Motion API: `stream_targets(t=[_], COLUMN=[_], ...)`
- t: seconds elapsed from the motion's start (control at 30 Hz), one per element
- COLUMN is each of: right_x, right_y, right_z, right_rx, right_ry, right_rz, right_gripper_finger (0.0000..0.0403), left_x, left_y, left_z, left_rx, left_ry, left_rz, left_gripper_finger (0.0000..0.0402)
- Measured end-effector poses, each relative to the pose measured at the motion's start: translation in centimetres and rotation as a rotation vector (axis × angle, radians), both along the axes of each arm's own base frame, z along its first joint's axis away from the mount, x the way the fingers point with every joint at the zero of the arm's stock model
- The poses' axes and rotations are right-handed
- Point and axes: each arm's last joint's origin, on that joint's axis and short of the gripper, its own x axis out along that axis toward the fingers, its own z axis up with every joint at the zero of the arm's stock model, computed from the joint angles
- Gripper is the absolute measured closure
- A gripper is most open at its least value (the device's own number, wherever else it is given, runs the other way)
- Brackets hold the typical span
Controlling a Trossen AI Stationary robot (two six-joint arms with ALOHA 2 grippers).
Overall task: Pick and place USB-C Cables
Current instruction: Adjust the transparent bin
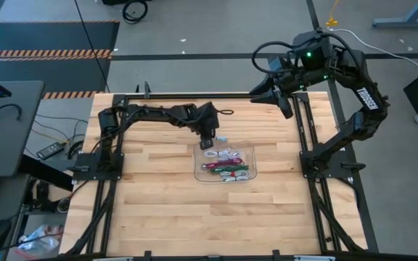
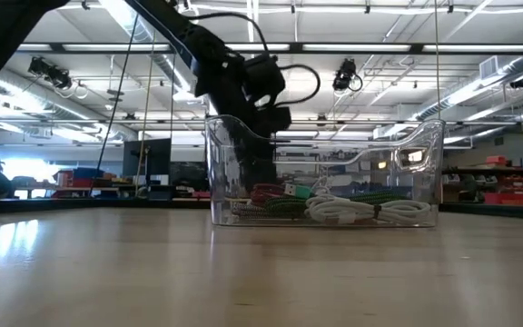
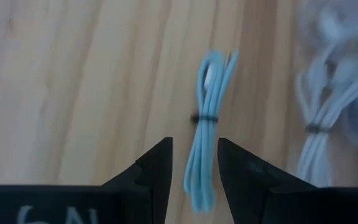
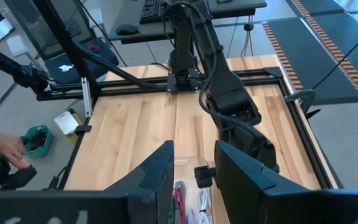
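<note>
Room: workshop hall, ceiling lights, shelves behind table (image 1: 158,210).
Tray: clear tray (image 1: 199,172) mid-table, red, green, white cables (image 1: 227,165) inside.
Left wrist view: pale blue cable (image 3: 205,137) on table, between part-open left gripper (image 3: 194,171) fingers, not clamped.
Right gripper (image 4: 192,168): raised at far right corner, part open, empty.

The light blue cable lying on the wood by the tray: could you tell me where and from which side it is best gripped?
Grip the light blue cable across its bundled strands, near the dark tie at mid-length, probably coming straight down from above. It lies flat on the table as a long, narrow bundle, and the left gripper has its open jaws either side of it.
</note>
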Motion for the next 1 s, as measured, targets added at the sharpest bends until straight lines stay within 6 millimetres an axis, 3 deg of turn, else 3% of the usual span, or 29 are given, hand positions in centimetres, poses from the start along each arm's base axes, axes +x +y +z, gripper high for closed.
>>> stream_targets(t=[0.23,0.5,0.63,0.77,0.87,1.0], right_x=[0.0,-0.7,-1.1,-0.6,0.7,3.6], right_y=[0.0,-0.6,-1.0,-1.8,-2.4,-3.4], right_z=[-0.1,-0.9,-1.8,-3.6,-5.8,-10.4], right_rx=[0.006,-0.064,-0.1,-0.137,-0.141,-0.145], right_ry=[0.009,0.118,0.23,0.358,0.436,0.504], right_rz=[-0.001,-0.083,-0.162,-0.223,-0.229,-0.199], right_gripper_finger=[0.0282,0.0285,0.0326,0.0392,0.0398,0.04], left_x=[2.0,2.0,1.4,0.2,-1.1,-2.8], left_y=[0.5,1.3,1.8,2.3,2.5,2.8], left_z=[4.7,9.1,11.5,13.7,15.3,16.5], left_rx=[0.044,0.084,0.127,0.111,0.067,0.033], left_ry=[-0.109,-0.04,0.02,0.102,0.174,0.278], left_rz=[-0.015,-0.01,0.036,0.105,0.158,0.221], left_gripper_finger=[0.0269,0.0269,0.0269,0.0269,0.0269,0.0269])
